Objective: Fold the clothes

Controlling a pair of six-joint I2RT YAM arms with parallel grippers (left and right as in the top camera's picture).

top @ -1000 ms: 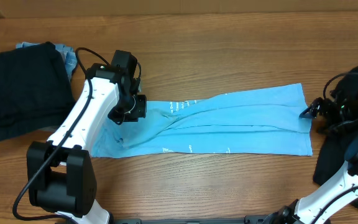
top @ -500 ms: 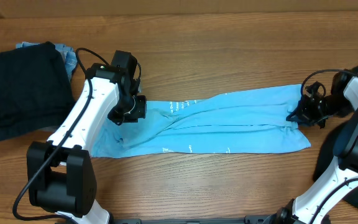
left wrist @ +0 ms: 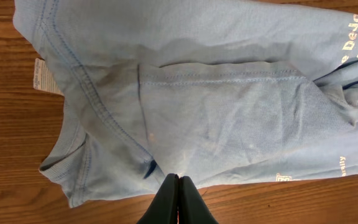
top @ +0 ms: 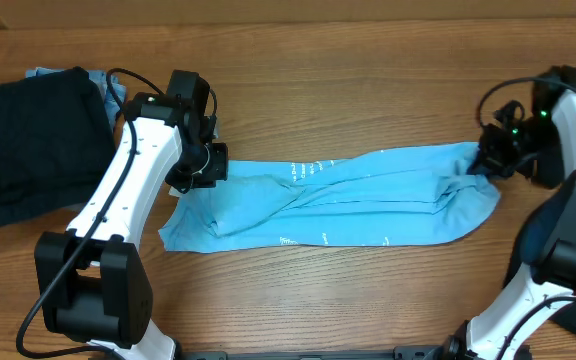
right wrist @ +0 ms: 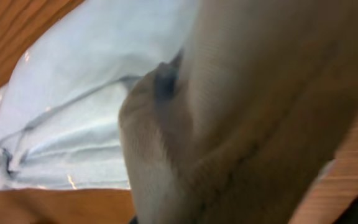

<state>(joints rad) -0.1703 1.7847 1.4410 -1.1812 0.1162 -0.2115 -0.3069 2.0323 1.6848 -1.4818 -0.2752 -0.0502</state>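
A: What changed at your right gripper?
B: It has just closed, pinching the right end of the T-shirt, which now bunches toward it. Your left gripper stays shut and empty above the T-shirt's left part; the rest lies on the worktop. With only the right end held, folding can likely begin.
A: Anything unclear?
B: Your right wrist view is blurred cloth, and the black pile left of the T-shirt is cut off.
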